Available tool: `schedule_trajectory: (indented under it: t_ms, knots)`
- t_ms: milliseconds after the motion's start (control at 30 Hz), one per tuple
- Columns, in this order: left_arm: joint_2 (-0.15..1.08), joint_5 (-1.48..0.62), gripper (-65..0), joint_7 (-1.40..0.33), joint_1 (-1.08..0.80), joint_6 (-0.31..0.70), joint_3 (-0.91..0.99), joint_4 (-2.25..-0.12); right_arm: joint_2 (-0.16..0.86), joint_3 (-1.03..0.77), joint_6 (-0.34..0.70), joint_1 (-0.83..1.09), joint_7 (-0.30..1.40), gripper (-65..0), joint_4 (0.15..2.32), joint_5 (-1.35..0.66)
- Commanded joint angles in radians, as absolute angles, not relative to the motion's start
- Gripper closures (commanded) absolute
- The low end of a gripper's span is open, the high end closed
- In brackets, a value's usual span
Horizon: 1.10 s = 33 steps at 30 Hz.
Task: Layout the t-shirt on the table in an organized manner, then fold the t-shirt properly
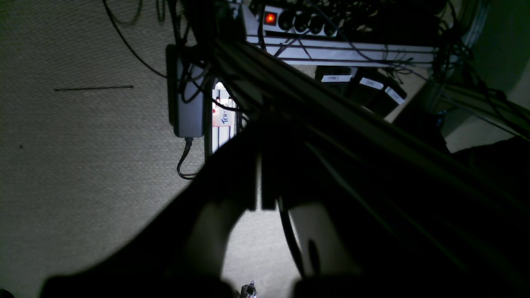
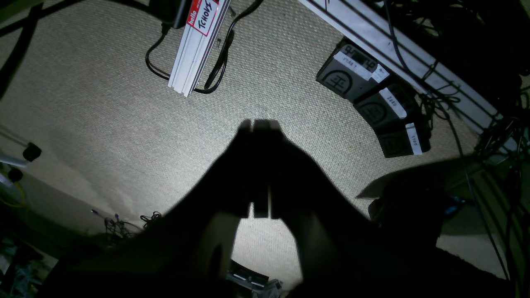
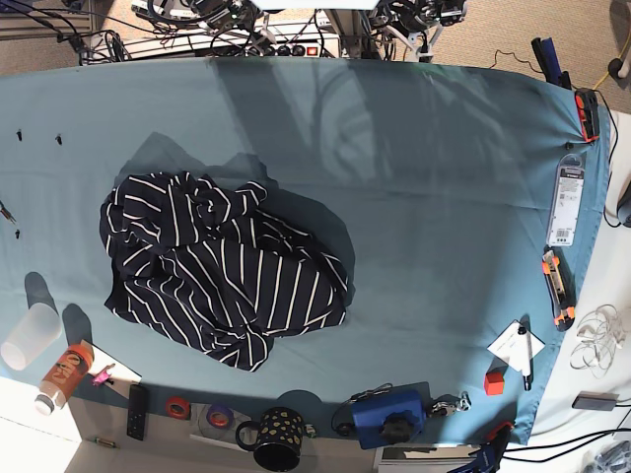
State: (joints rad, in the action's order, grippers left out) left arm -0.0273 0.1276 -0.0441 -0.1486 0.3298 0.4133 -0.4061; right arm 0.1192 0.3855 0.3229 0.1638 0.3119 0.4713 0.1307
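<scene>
The t-shirt lies crumpled on the bench; below it stand a spotted mug and blue box. Left tool and right tool are pressed together, empty.

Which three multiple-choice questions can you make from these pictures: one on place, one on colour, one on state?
1. Where does the t-shirt lie on the table?
A. base view's left half
B. right edge
C. on the floor

2. What colour are its stripes?
A. red
B. white
C. yellow

3. How is the t-shirt now?
A. neatly folded
B. hanging from a gripper
C. crumpled in a heap

Answers: 1 A, it sits left of the middle; 2 B, thin white lines on dark fabric; 3 C, bunched folds with no flat outline.
</scene>
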Motion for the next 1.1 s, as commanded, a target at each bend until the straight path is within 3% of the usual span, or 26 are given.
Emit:
schedule_trajectory:
  t_ms: [0,233,467,633,800,1067]
  knots:
    - [-0.028,0.151,0.0,-0.056,-0.165,0.34,0.412,-0.41,0.133,0.386,0.332,0.17,0.324,0.0,0.478,0.128]
    - [0.02,0.206,0.0,-0.059,-0.241,0.341,0.411,-0.466,0.21,0.386,0.332,0.231,0.336,0.0,0.53,0.128]
    - [0.084,0.066,0.0,-0.059,-0.382,0.345,0.411,-0.653,0.375,0.386,0.332,0.422,0.333,0.0,0.876,0.091]
    - [0.128,-0.057,0.0,-0.059,-0.506,0.502,0.411,-0.838,0.5,0.383,0.331,0.576,0.363,0.0,1.152,-0.023]
    - [0.163,-0.124,0.0,-0.061,-0.666,0.698,0.412,-1.048,0.555,0.292,0.324,0.72,0.53,0.0,1.387,-0.1]
    - [0.183,-0.242,0.0,-0.171,-0.933,0.698,0.446,-1.433,0.559,-0.038,0.334,0.933,0.683,0.0,1.691,-0.352]
